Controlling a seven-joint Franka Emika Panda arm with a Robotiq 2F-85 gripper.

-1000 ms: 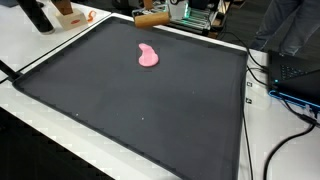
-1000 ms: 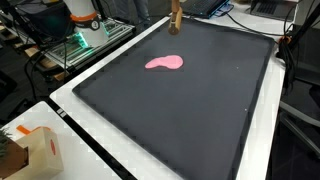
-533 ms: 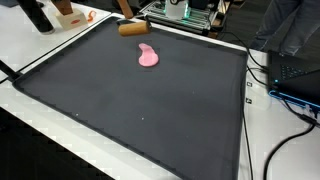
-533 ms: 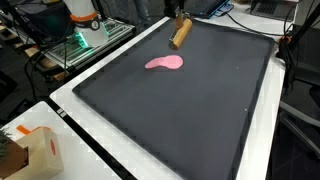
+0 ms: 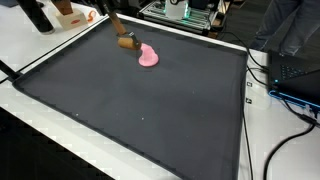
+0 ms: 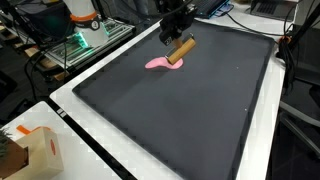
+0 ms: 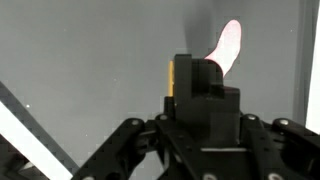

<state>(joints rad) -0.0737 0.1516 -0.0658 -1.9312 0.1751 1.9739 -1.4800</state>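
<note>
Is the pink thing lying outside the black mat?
No, the pink thing lies on the black mat, near the brown block in the gripper.

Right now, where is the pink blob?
In both exterior views the pink blob lies on the black mat, toward its far side, right beside the lower end of the brown cylinder held in the gripper.

Colour findings as recorded:
- Black metal gripper: was plain black, unmarked.
- Tan-brown wooden cylinder: was even tan, with a yellower edge in wrist view.
- Pink flat blob-shaped piece: was solid pink, no pattern.
- Dark charcoal rectangular mat: was uniform, matte.
- White table surround: was plain white.
- Pale cardboard box: showed orange spot.
</note>
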